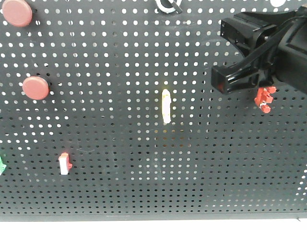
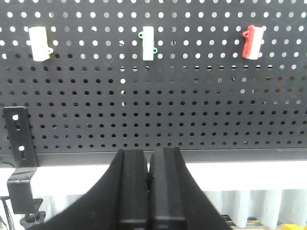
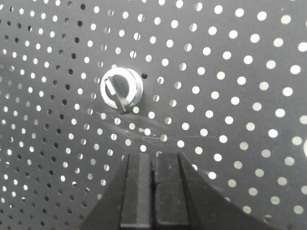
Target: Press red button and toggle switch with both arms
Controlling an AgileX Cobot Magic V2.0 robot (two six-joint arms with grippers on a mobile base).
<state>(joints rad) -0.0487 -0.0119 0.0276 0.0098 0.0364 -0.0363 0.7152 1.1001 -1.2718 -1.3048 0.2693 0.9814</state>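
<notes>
A black pegboard [image 1: 144, 182] fills the front view. The right arm [image 1: 268, 48] reaches in at the board's upper right corner, its hand [image 3: 153, 191] pinched together with nothing between the fingers, pointing just below a silver rotary knob [image 3: 121, 88]. The left hand [image 2: 148, 191] is likewise closed and empty, facing the board's lower edge. Two red buttons [image 1: 35, 88] sit near the left edge. The toggle switch [image 1: 264, 99] sits just beneath the right arm, near the right edge.
</notes>
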